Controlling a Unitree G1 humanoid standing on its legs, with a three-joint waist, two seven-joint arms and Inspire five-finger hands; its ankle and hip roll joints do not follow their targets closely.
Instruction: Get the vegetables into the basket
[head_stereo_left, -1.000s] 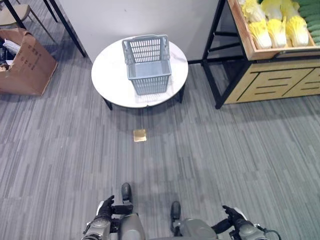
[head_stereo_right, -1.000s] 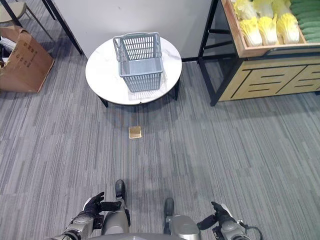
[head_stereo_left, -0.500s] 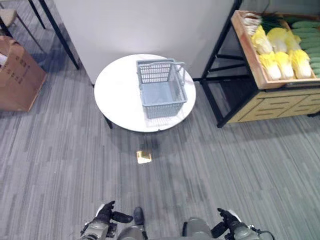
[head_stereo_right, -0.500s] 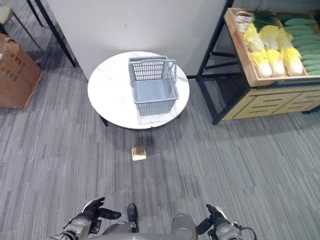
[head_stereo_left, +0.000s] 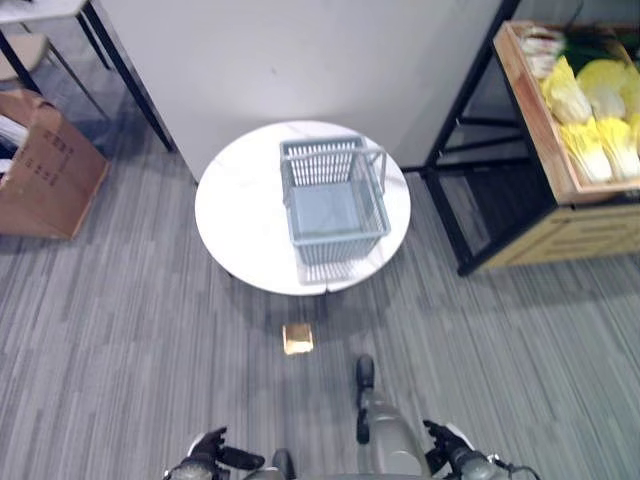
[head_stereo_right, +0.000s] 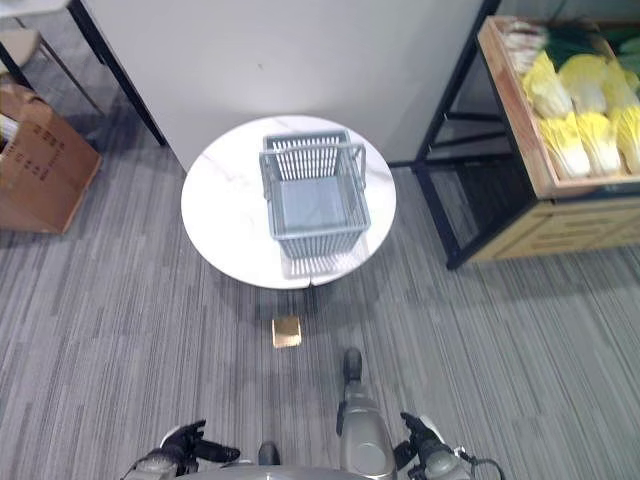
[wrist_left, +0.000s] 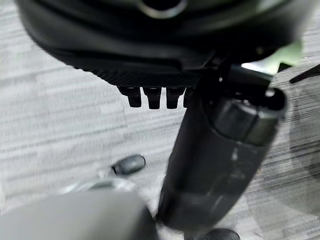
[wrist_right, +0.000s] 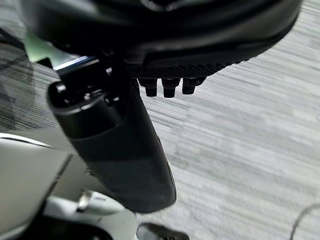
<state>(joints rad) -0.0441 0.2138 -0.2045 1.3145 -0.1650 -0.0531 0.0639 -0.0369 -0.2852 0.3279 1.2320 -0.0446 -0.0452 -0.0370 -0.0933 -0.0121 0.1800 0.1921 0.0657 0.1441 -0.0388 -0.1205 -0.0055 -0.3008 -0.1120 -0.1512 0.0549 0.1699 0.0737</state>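
An empty grey plastic basket (head_stereo_left: 335, 205) with its handle raised stands on a round white table (head_stereo_left: 240, 210). Yellow cabbages (head_stereo_right: 580, 110) lie in a wooden crate (head_stereo_right: 520, 130) on a stand at the far right, with green vegetables (head_stereo_right: 570, 42) behind them. My left hand (head_stereo_left: 208, 452) hangs low at the lower left, far from the table, with relaxed fingers (wrist_left: 150, 97) and nothing in it. My right hand (head_stereo_left: 447, 455) hangs at the lower right, also open and empty, its thumb (wrist_right: 115, 145) standing out over the carpet.
A small yellow-brown square (head_stereo_left: 297, 338) lies on the grey carpet just in front of the table. A cardboard box (head_stereo_left: 45, 170) sits at the left by a chair (head_stereo_left: 30, 45). The stand's black metal frame (head_stereo_left: 450, 190) is right of the table; a pale wall (head_stereo_left: 300, 60) is behind.
The whole picture has shifted as the camera moved: table and basket now sit more central, the crate farther right. Both hands stay low and empty.
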